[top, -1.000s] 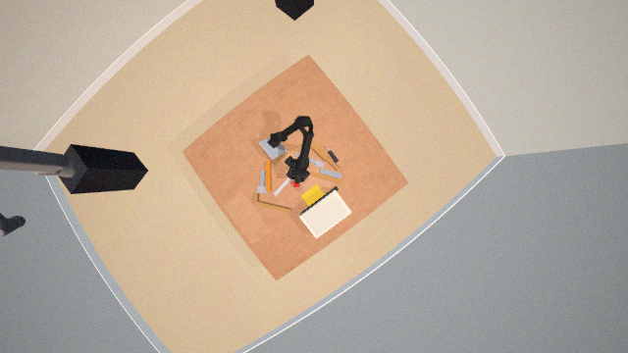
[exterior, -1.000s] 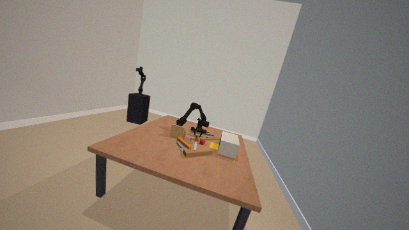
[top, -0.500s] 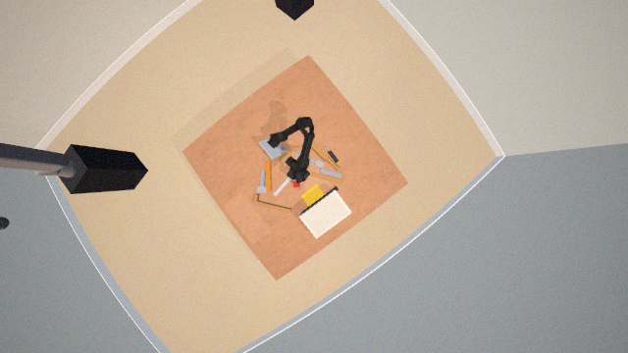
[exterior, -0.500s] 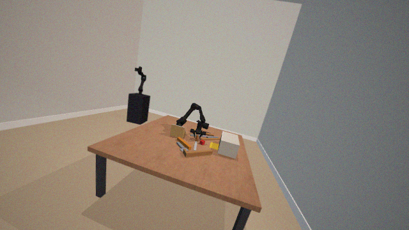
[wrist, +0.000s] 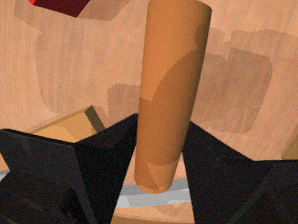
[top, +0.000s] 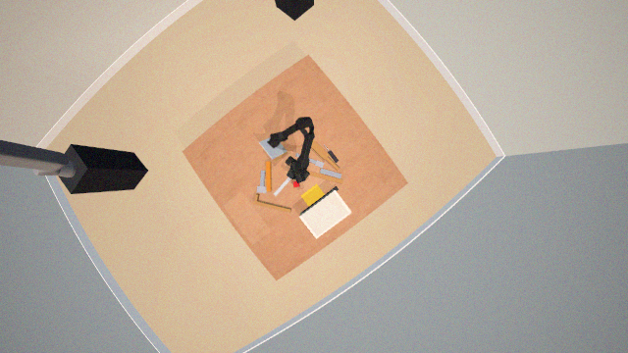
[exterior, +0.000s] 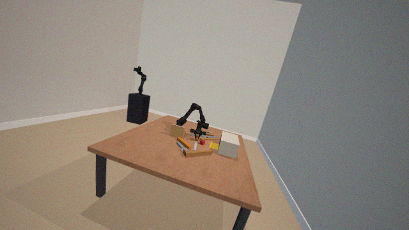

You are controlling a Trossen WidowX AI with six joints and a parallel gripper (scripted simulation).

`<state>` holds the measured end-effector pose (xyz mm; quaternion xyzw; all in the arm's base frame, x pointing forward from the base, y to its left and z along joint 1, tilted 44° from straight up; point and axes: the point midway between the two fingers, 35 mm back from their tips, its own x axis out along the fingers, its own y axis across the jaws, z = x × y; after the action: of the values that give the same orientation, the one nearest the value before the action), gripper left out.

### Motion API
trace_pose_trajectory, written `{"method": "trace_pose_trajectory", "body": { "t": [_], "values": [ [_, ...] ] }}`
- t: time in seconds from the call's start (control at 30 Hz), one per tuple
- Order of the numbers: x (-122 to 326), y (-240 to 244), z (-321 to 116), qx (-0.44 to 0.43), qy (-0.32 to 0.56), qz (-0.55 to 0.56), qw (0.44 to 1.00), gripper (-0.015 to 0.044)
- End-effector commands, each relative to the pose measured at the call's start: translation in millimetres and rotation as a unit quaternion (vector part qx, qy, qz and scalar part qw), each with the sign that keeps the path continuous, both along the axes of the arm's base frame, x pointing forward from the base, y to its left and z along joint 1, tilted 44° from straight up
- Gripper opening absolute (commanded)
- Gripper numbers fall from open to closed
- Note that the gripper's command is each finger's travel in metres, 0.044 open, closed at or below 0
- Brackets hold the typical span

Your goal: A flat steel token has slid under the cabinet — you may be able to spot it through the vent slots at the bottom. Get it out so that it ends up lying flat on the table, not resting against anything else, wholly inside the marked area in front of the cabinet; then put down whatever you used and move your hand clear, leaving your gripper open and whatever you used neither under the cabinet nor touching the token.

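My gripper (top: 295,178) (exterior: 197,137) (wrist: 160,121) is shut on the round orange-brown wooden handle (wrist: 170,85) of a tool. The tool's long pale flat blade (top: 282,186) (exterior: 195,145) points away from the gripper, low over the table; whether it touches the table I cannot tell. The white cabinet (top: 325,214) (exterior: 229,147) stands to the right of the gripper in the exterior view, with a dark slotted front. The yellow marked area (top: 312,195) (exterior: 214,145) lies in front of it. The steel token is not visible in any view.
A red block (top: 295,184) (exterior: 202,142) (wrist: 62,6) sits close beside the tool. An orange bar (top: 268,176) (exterior: 184,143) and an angled wooden piece (top: 275,206) (exterior: 199,153) lie beyond the blade. Several wooden and grey strips lie on the arm's other side. A tan panel (exterior: 177,131) stands near the arm's base.
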<state>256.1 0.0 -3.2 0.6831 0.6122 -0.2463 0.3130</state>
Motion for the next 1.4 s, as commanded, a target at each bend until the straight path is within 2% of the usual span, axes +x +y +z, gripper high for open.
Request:
{"method": "trace_pose_trajectory", "body": {
  "t": [0.0,1.07,1.37],
  "values": [
    [0.5,-0.2,0.4,0.0,-0.002,0.001,1.0,0.0007],
    [-28.5,-30.2,50.3,0.001,0.001,-0.002,1.0,0.0],
    [-11.4,-39.1,68.7,0.001,0.001,-0.002,1.0,0.0]
  ]
}}
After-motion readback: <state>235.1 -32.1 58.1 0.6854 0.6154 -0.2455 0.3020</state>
